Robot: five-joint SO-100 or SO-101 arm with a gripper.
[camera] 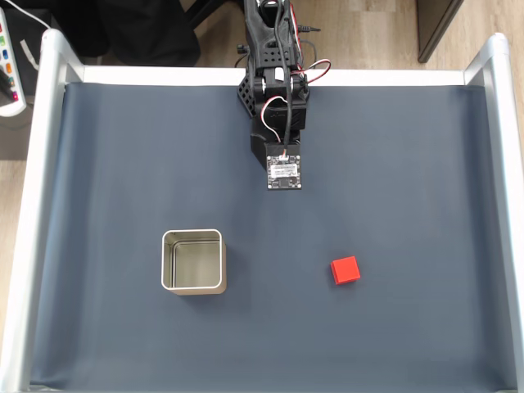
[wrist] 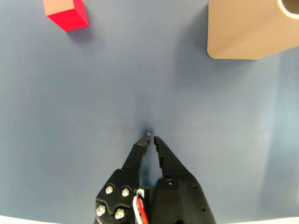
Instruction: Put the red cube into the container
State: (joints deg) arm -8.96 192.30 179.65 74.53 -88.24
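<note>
The red cube (camera: 345, 270) lies on the dark mat, right of centre in the fixed view; in the wrist view it (wrist: 66, 14) sits at the top left edge. The container (camera: 193, 261), a square cream tin with a shiny inside, stands left of centre; its outer wall (wrist: 247, 32) fills the top right corner of the wrist view. My black arm reaches in from the top of the fixed view, folded near the back edge. In the wrist view my gripper (wrist: 151, 138) points at bare mat, fingertips almost touching, with nothing between them. It is far from both cube and tin.
A dark blue-grey mat (camera: 409, 164) covers the table, framed by white rails (camera: 37, 205) at left, right and back. A small circuit board (camera: 284, 172) hangs on the arm. Wooden floor and dark furniture lie beyond the back rail.
</note>
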